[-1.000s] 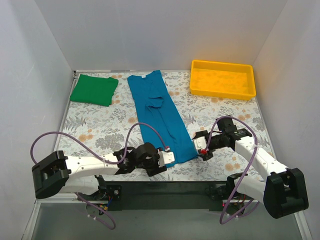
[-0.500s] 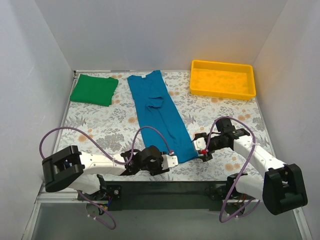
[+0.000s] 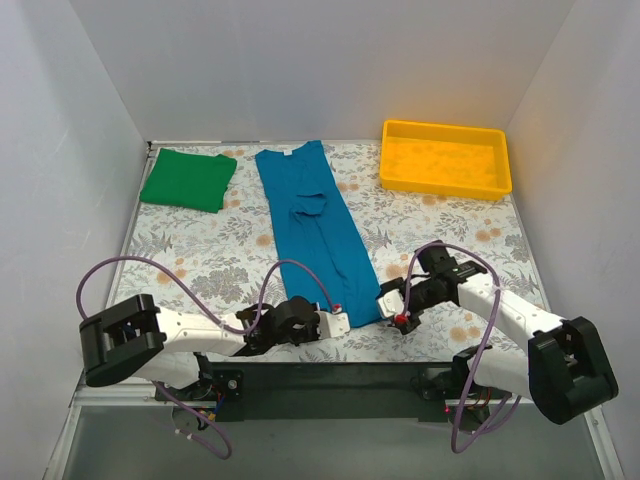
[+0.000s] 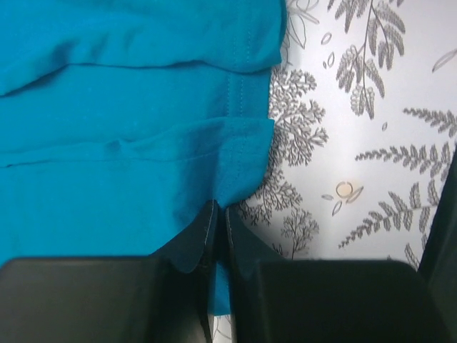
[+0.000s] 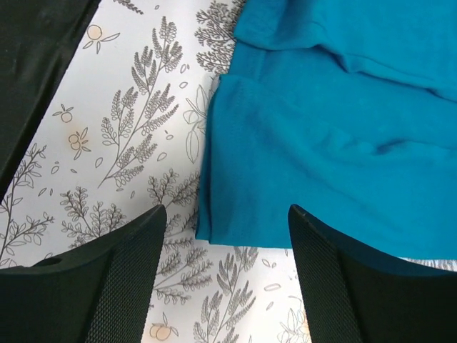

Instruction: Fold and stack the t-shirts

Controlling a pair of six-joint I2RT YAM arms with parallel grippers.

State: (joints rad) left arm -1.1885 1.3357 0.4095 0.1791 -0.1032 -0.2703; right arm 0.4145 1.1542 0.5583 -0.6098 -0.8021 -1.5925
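The teal-blue t-shirt [image 3: 320, 225] lies as a long folded strip down the middle of the table. My left gripper [image 3: 347, 320] is at its near-left corner, and in the left wrist view the left gripper [image 4: 216, 207] is shut on the hem of the teal-blue t-shirt [image 4: 107, 143], with a sliver of cloth between the jaws. My right gripper [image 3: 385, 302] sits at the near-right corner. In the right wrist view the right gripper [image 5: 227, 211] stands open, with the corner of the teal-blue t-shirt [image 5: 321, 143] between its fingers. The green t-shirt [image 3: 188, 180] lies folded at the back left.
A yellow plastic tray [image 3: 443, 183] stands at the back right. White walls close in the table on three sides. A floral patterned cloth [image 3: 200, 255] covers the table. The arms' purple cables loop over the near edge.
My left gripper has shut on the teal shirt's near hem. My right gripper has slid left to the shirt's near-right corner, and its jaws have narrowed a little.
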